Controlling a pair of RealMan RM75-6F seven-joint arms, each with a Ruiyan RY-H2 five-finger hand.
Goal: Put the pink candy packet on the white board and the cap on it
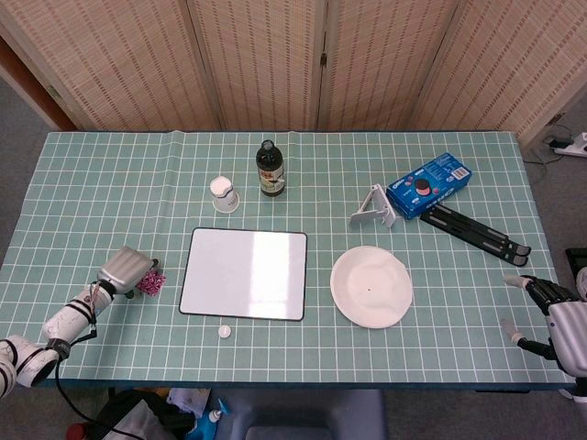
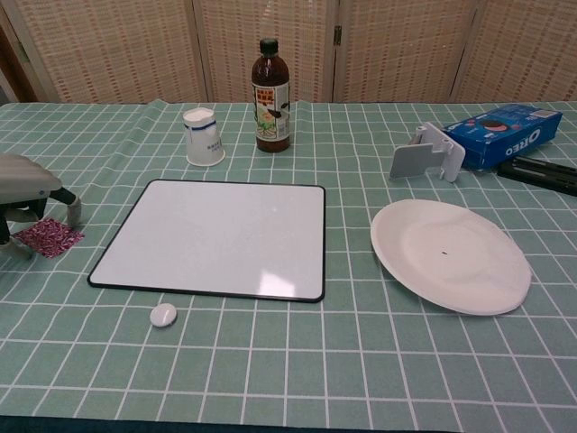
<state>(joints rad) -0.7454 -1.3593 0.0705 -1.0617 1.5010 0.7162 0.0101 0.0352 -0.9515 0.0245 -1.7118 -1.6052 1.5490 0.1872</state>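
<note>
The pink candy packet [image 1: 152,284] [image 2: 50,237] lies flat on the green cloth, left of the white board [image 1: 246,273] [image 2: 216,236]. My left hand [image 1: 126,270] [image 2: 27,185] hovers right over the packet with its fingers pointing down around it; whether they touch it is unclear. A small white cap [image 1: 224,331] [image 2: 163,314] sits on the cloth just in front of the board's near edge. My right hand [image 1: 555,316] rests open at the table's near right corner, holding nothing; the chest view does not show it.
Behind the board stand an upturned paper cup [image 1: 223,193] [image 2: 204,136] and a dark bottle [image 1: 269,169] [image 2: 271,95]. A white plate [image 1: 371,286] [image 2: 450,255] lies right of the board. Further back right are a white stand [image 1: 375,207], a blue Oreo box [image 1: 428,184] and a black folding stand [image 1: 477,232].
</note>
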